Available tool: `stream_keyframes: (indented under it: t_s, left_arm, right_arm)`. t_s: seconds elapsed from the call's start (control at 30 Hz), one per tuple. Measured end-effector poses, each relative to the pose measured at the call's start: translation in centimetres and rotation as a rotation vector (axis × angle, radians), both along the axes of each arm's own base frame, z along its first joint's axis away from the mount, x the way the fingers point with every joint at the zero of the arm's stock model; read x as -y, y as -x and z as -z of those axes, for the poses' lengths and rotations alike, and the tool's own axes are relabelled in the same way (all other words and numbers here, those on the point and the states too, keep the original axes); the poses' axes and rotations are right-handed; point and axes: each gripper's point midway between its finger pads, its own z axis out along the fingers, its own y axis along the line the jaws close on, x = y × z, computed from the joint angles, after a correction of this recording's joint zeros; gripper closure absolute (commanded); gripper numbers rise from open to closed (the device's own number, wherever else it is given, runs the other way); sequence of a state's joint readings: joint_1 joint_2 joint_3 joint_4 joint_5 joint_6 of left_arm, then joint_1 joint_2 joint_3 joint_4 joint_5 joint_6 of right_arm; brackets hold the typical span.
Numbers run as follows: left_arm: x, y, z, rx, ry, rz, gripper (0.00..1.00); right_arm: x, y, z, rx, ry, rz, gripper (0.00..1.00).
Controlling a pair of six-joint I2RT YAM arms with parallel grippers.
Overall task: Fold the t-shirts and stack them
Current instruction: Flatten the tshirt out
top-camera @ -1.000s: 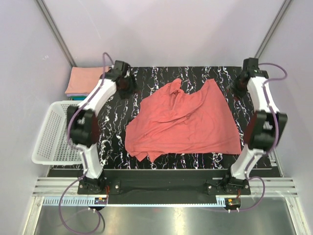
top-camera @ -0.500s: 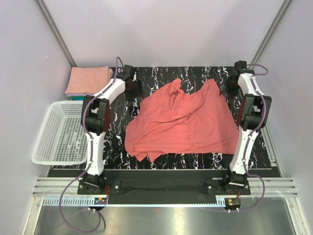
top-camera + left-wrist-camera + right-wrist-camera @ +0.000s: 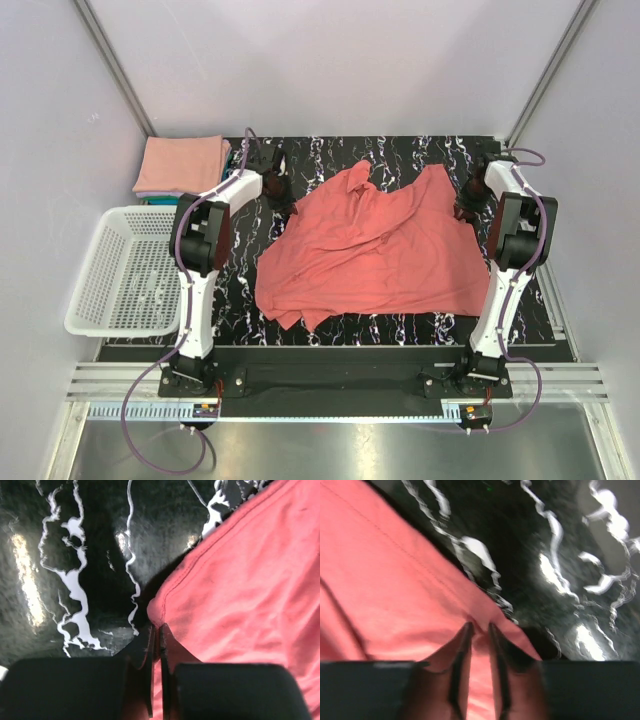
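Red shirt (image 3: 375, 250): rumpled in the table's middle, not folded yet.
Table (image 3: 330, 150): bare strips near and far give room.
Folded pile (image 3: 180, 165): far left, well apart.
Left gripper (image 3: 156, 630): pinched shut on the shirt's far left corner.
Right gripper (image 3: 479, 627): fingers slightly apart at the far right edge; can't tell if holding.
Next: probably lift both, pull flat.

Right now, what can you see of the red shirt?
The red shirt is plain coral cloth with stitched hems. It lies unfolded and rumpled, roughly flat, in the middle of the black marbled table. The left gripper is pinched shut on its left edge. The right gripper straddles its right edge, fingers narrowly apart.
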State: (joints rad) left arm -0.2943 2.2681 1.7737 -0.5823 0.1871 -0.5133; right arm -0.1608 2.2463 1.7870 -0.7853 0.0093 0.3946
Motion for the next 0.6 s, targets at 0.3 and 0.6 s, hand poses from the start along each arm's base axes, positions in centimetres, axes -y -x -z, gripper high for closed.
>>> stream_keyframes:
  t_s: [0.3,0.6]
  left_arm:
    - [-2.3,7.7,-0.2,-0.133,-0.034,-0.021,1.0]
    - [-7.2,18.7,-2.7,-0.247,-0.142,-0.102,0.54]
  right_arm:
    - [1.5,7.0,0.1,-0.198,0.097,0.112,1.0]
    - [1.3,15.3,-1.3,-0.329,0.14,0.168,0.94]
